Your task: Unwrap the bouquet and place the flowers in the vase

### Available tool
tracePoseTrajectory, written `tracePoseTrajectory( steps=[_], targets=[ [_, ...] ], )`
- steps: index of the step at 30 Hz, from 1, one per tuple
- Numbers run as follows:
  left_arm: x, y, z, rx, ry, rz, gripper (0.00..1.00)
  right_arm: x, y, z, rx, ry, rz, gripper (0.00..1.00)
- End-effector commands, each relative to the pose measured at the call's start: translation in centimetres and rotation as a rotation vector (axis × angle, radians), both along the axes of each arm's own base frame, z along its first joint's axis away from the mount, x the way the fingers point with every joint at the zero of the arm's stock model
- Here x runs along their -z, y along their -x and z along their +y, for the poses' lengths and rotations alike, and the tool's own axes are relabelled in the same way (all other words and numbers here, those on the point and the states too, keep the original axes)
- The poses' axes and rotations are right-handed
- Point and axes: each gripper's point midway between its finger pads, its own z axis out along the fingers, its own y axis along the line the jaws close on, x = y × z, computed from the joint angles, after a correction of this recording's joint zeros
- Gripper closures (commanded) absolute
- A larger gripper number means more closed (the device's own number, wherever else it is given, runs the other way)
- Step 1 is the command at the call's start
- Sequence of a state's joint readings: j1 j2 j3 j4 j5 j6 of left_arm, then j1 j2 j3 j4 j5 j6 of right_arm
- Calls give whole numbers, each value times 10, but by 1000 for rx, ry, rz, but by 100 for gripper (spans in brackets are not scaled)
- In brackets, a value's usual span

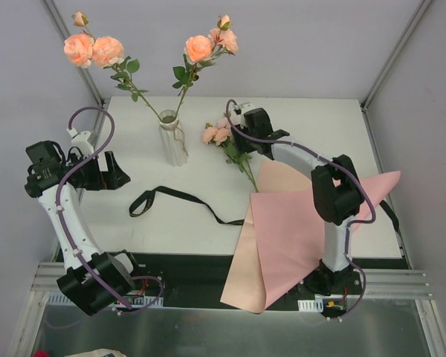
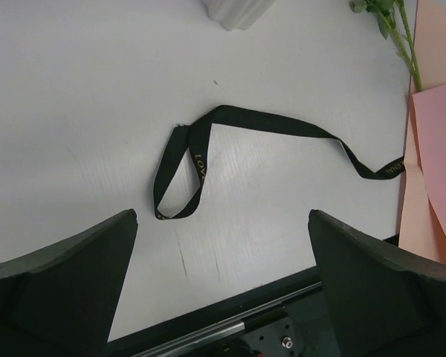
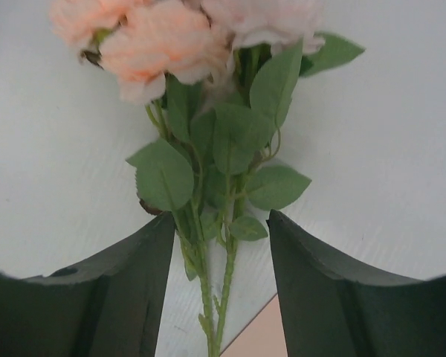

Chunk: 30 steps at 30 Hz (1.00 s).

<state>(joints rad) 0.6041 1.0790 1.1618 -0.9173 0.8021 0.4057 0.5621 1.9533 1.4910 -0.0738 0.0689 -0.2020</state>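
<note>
The right claw [image 3: 221, 223] stands spread, one finger on each side of the green stems [image 3: 208, 290] of the pale pink roses [image 3: 163, 37], not pinching them. That spray lies flat on the white desk [image 1: 320, 126], blooms pointing away from the arm, leaves broad and serrated, its stem ends reaching the edge of the pink wrapping paper [image 1: 290, 230] (peach on its turned-over side), which lies open and hangs over the near edge of the desk. Just left of the spray stands the whitish vase [image 1: 173, 141], upright, with two stems of peach roses [image 1: 93, 50] fanning out of its mouth. The left claw [image 2: 223, 223] is spread wide above the loose black ribbon [image 2: 201, 149], apart from it. The ribbon carries gold lettering, with the word "LOVE" readable.
</note>
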Motion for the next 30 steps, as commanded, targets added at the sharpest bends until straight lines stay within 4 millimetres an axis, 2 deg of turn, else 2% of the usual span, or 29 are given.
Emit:
tracePoseTrajectory(
  steps=[1, 12, 18, 25, 27, 30],
  targets=[
    [17, 6, 1, 24, -9, 32, 1, 22, 10, -9, 12, 85, 119, 44],
    [30, 4, 2, 38, 16, 64, 1, 61, 20, -17, 25, 149, 230, 49],
    [29, 4, 1, 38, 14, 61, 1, 75, 17, -20, 46, 163, 271, 55],
    [27, 4, 2, 37, 8, 55, 1, 81, 16, -29, 84, 169, 295, 60],
    [27, 3, 1, 38, 17, 57, 1, 83, 17, -28, 80, 168, 301, 63],
    [26, 2, 1, 38, 19, 54, 1, 81, 18, -28, 83, 157, 304, 77]
  ],
)
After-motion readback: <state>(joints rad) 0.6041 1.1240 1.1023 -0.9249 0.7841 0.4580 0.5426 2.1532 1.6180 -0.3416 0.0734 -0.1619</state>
